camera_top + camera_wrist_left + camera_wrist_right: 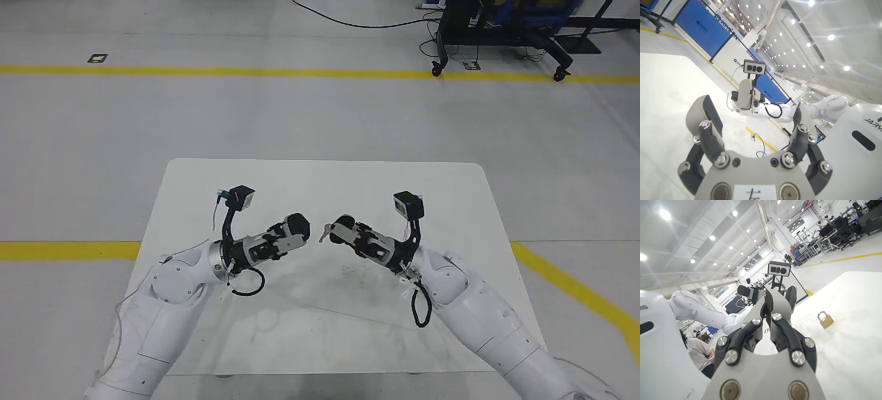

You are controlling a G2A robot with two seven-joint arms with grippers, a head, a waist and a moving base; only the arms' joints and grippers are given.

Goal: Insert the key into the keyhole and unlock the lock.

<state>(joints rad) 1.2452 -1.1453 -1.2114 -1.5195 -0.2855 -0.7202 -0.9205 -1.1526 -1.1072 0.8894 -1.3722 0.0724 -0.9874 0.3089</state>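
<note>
A brass padlock with a silver shackle lies flat on the white table; it is beside and below my right gripper, apart from it. My right gripper is shut, its ribbed pads pressed together, and I can see no key between them. It hovers over the middle of the table, facing my left gripper at close range. My left gripper is open wide with nothing between its fingers. From the left wrist view, the right gripper hangs straight ahead above the table.
Both arms come in from the near edge and meet at the table's centre. The table's far half and both sides are bare white surface. A wheeled black cart stands on the floor well beyond the far right corner.
</note>
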